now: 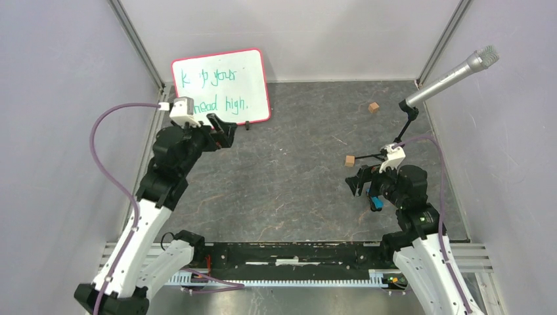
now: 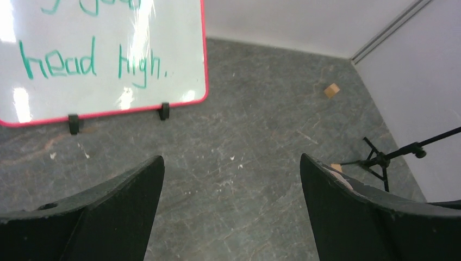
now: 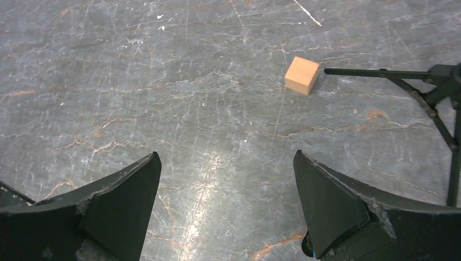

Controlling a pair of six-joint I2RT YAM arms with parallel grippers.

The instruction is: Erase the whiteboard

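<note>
Right now the left gripper (image 1: 225, 131) has its jaws spread wide with nothing between them. It sits well above the table (image 1: 289, 197), just in front of the whiteboard (image 1: 221, 86), and points at the board's lower right corner. That is probably a staging pose for the wipe. The right gripper (image 3: 226, 154) is just as wide and also empty. It hovers over the tabletop on the right side, well apart from the board, and looks parked out of the way.

The board stands at the far left against the back wall on two black clip feet (image 2: 163, 111). It tilts back a little, so its face is turned toward the arms and easy to reach. The green writing (image 2: 89, 62) is intact and "head high." is readable, so I'd say erasing hasn't begun.

A blue-and-black eraser lies by the right gripper, so that will probably do the wiping.

A small wood block (image 3: 302, 75) lies ahead of the right gripper, near a foot of the mic stand (image 3: 435, 92). A second block (image 1: 373, 107) lies farther back. The mic (image 1: 460, 69) angles up at the far right.

There are no containers in view.
</note>
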